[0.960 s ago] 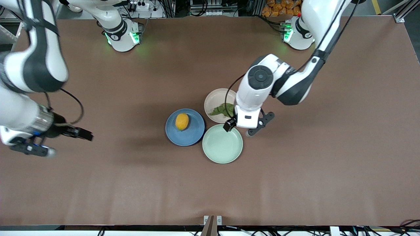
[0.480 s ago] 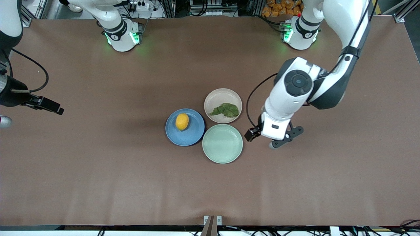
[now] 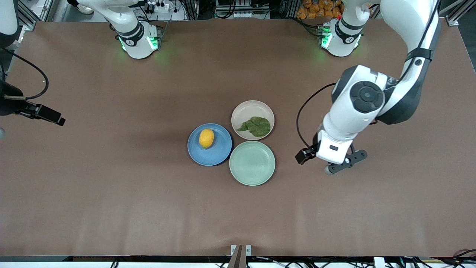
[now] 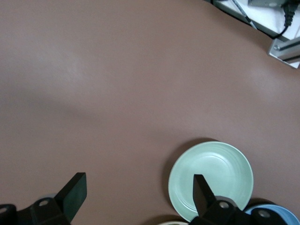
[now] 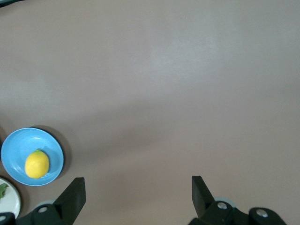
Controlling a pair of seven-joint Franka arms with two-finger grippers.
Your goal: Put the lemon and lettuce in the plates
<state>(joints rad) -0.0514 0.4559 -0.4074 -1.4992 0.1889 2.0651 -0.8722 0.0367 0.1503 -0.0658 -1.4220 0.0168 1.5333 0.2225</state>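
The lemon (image 3: 206,138) lies in the blue plate (image 3: 219,152) at mid-table. The lettuce (image 3: 256,125) lies flat in the beige-pink plate (image 3: 249,109), which touches the blue one and is farther from the front camera. My left gripper (image 4: 138,185) hangs open and empty over bare table beside the plates, toward the left arm's end. My right gripper (image 5: 136,187) is open and empty over bare table at the right arm's end. The right wrist view shows the lemon (image 5: 37,164) in the blue plate (image 5: 18,145) well away from it.
A pale mint-green plate (image 3: 252,163) with nothing in it sits against the other two, nearest the front camera, and one left fingertip (image 4: 199,187) overlaps it (image 4: 220,173) in the left wrist view. Brown table surface stretches all round the three plates.
The left arm has drawn away from over the beige-pink plate toward its own end of the table. The right arm has pulled back toward its end. Lemon and lettuce have not moved.
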